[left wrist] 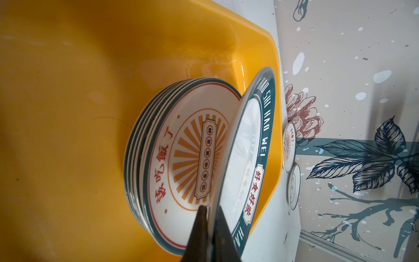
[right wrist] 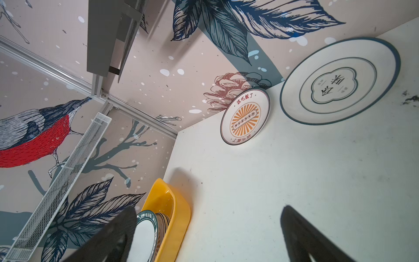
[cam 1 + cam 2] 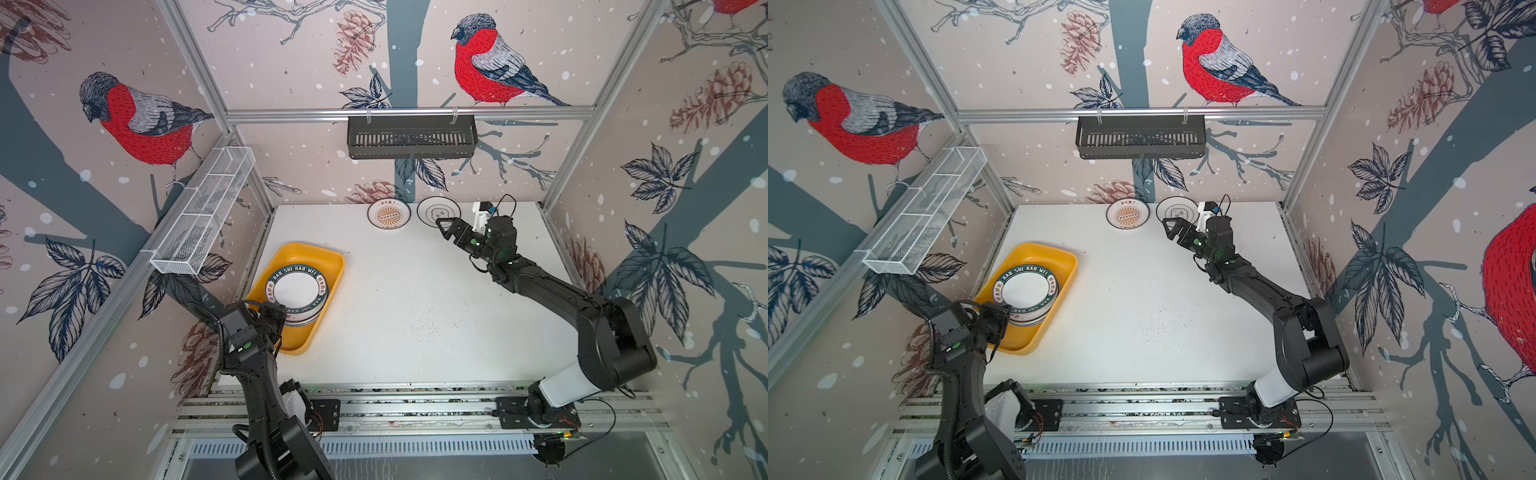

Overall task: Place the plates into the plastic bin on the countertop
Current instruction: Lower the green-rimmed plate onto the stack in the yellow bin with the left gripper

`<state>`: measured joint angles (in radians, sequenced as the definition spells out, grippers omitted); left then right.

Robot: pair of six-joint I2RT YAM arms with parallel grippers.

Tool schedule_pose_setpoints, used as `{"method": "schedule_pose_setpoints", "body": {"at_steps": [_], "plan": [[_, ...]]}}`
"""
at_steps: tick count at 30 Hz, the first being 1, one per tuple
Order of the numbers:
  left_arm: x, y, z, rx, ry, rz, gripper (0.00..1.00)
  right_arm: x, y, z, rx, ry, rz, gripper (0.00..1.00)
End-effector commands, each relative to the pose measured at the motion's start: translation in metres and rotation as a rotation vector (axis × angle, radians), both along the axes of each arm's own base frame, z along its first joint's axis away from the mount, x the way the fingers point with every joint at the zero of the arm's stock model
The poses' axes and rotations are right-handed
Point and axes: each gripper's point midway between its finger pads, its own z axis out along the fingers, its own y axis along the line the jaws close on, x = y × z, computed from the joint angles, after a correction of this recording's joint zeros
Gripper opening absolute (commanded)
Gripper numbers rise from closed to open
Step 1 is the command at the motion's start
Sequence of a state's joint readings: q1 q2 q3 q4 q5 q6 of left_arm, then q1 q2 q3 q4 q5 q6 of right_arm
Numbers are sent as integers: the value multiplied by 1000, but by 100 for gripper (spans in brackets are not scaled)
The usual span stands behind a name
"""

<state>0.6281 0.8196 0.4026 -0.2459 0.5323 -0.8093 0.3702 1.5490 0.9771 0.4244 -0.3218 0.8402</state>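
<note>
Left gripper (image 1: 209,219), we see, is pinching the rim of a green-lettered plate (image 1: 256,145), tilted over the stack of plates (image 1: 181,158) inside the plastic bin (image 3: 332,259) (an orange sunburst design tops that stack). Our right gripper (image 3: 443,227) hangs with jaws spread, just beside the black-rimmed plate (image 3: 432,206), which lies next to a sunburst plate (image 3: 389,215) at the far edge of the countertop (image 3: 415,316).

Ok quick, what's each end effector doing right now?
Left end effector: closed on the rim of the green-lettered plate, tilted over the stack in the yellow bin.
Right end effector: open, empty, near the black-rimmed plate.
</note>
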Motion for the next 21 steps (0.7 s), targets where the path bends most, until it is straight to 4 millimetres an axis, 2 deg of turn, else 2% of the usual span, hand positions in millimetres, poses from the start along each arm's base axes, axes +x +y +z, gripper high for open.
{"method": "schedule_pose_setpoints", "body": {"at_steps": [1, 17, 21], "plan": [[8, -1, 7, 16, -48, -45, 0, 2, -4, 4, 13, -14, -17, 99], [8, -4, -12, -3, -5, -76, 0, 6, -8, 1, 14, -9, -34, 99], [7, -4, -15, -1, 6, -79, 3, 7, -9, 0, 12, -4, -35, 99]]}}
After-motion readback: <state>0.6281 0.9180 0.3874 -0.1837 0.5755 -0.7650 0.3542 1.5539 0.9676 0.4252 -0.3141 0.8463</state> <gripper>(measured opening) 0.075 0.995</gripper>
